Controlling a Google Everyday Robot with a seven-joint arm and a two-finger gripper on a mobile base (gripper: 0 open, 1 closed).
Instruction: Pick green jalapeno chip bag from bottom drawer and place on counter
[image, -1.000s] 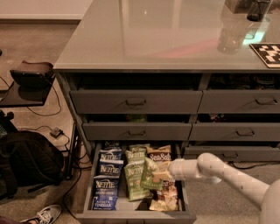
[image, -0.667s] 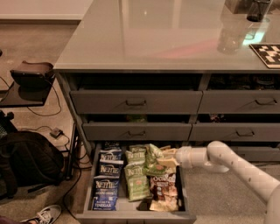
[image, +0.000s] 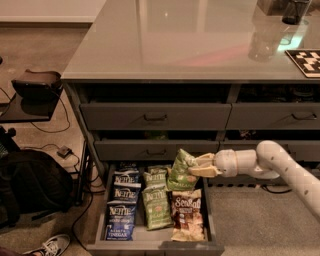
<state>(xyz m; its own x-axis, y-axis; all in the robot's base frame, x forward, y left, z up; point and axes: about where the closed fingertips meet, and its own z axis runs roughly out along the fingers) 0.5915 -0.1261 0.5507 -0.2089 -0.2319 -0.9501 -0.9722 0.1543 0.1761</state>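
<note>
1. The gripper (image: 196, 169) is pinching the green jalapeno chip bag (image: 180, 171), holding it tilted above the open bottom drawer (image: 150, 246).
2. Blue bags (image: 121, 215) are lying inside, below the counter (image: 190, 40).

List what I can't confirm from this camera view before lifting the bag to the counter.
All in the camera view:
1. The gripper is shut on the green jalapeno chip bag, but how much it pinches is hidden behind the bag.
2. The bottom drawer: its back end is hidden under the drawer front above.
3. The drawer floor beneath the held bag is covered by it.
4. The counter and the arm are cut off by the right edge.
</note>
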